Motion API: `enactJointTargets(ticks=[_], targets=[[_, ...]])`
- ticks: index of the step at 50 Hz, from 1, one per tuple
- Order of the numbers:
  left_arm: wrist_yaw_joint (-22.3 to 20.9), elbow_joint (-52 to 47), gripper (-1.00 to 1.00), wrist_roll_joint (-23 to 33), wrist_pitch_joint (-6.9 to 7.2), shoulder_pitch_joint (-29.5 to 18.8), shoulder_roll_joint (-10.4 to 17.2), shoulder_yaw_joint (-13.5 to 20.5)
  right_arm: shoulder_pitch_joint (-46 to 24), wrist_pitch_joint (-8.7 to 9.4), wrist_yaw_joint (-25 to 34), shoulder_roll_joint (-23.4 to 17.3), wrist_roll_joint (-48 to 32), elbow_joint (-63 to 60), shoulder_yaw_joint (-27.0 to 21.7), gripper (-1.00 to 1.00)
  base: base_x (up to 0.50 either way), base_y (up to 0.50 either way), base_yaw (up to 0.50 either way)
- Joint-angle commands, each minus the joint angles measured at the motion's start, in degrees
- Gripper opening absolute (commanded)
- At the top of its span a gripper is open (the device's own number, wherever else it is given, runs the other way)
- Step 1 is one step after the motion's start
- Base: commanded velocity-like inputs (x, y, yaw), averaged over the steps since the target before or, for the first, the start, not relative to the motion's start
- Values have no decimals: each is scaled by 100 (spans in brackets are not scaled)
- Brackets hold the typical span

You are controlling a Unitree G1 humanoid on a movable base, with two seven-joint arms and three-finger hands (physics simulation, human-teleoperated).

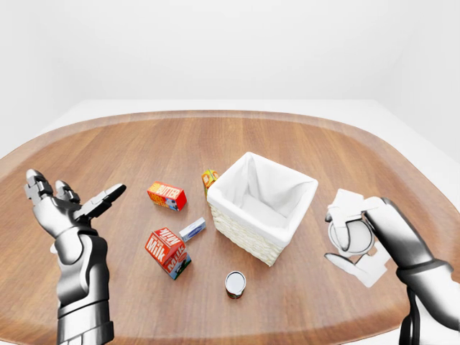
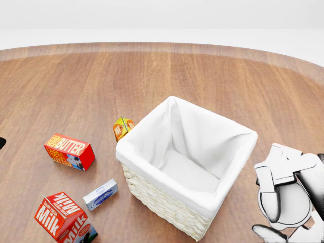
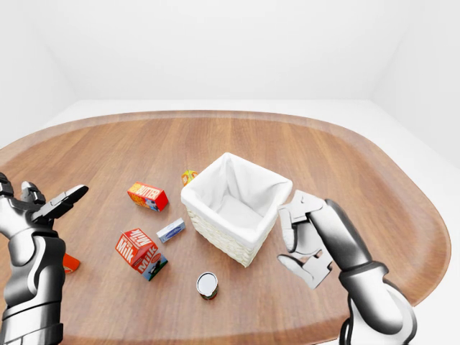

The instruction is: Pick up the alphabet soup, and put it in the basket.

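Observation:
The alphabet soup can (image 1: 235,284) is held in my right hand, right of the basket in the left-eye view, with its silver lid up. The white-lined wicker basket (image 1: 248,239) sits mid-table and is empty inside. My right hand (image 1: 352,236) is closed around the can, to the right of the basket and apart from it. It also shows in the head view (image 2: 286,200) at the bottom right. My left hand (image 1: 72,200) is open and raised at the far left, away from the can.
A butter box (image 1: 167,195), a milk carton (image 1: 167,252) and a small blue-white box (image 1: 192,229) lie left of the basket. An orange carton (image 1: 208,178) stands against its upper left side. A red item (image 3: 70,264) lies by my left arm. The table edge (image 1: 237,338) runs along the top.

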Motion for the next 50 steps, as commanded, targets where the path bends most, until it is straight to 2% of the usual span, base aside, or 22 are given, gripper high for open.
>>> enactJointTargets(ticks=[1,4,5,9,13,16,21,25,32,36,37,43,44,45,47,49,50], targets=[[9,-14,100,-4,16,6,4,0,-764,0,0,-481,-106,-434,291,-100,0,0,0],[-8,56,100,10,-36,-13,-1,-8,-1048,0,0,-633,-107,-548,421,-100,0,0,0],[14,-34,100,-1,22,19,0,-5,-1143,0,0,-672,-85,-535,454,-100,0,0,0],[22,-150,100,-10,98,58,-9,20,-1446,0,0,-763,73,-454,528,-100,0,0,0],[-5,-80,100,5,57,33,-15,19,-1814,0,0,-901,224,-391,807,-100,0,0,0],[-46,117,100,21,-76,-30,-7,-3,-2010,0,0,-991,319,-337,977,-100,0,0,0],[-23,64,100,4,-42,-11,5,-15,-2326,0,0,-1056,507,-361,1068,-100,0,0,0],[-33,144,100,16,-97,-37,6,-31,-2462,0,0,-1077,619,-253,1265,-100,0,0,0],[-3,-27,100,9,19,21,-6,-13,-2814,0,-194,-792,1232,604,1321,-100,0,0,0],[-37,116,100,27,-73,-25,-9,-20,-3064,0,-373,-707,1664,930,1438,-100,0,0,0],[-27,92,100,19,-55,-18,-4,-20,-3149,0,-427,-644,1803,1024,1405,-100,0,0,0],[5,-63,100,-8,63,30,-2,-3,-3553,0,-755,-631,2417,1680,1462,-100,0,0,0],[9,-100,100,-14,90,43,-7,3,-3773,0,-1026,-565,2412,2055,1382,-100,0,0,0],[9,-118,100,-13,101,49,-11,8,-3809,0,-952,-627,2571,2194,1403,-100,0,0,0],[-2,-104,100,-11,99,41,-13,14,-4008,0,-1054,-616,2815,2562,1275,-100,0,0,0],[-4,-91,100,-13,103,29,-9,17,-4162,0,-1348,-663,2864,2838,1306,-100,0,0,0],[-12,-66,100,-10,85,22,-9,16,-4187,0,-1314,-728,2925,3013,1406,-100,0,0,0]])
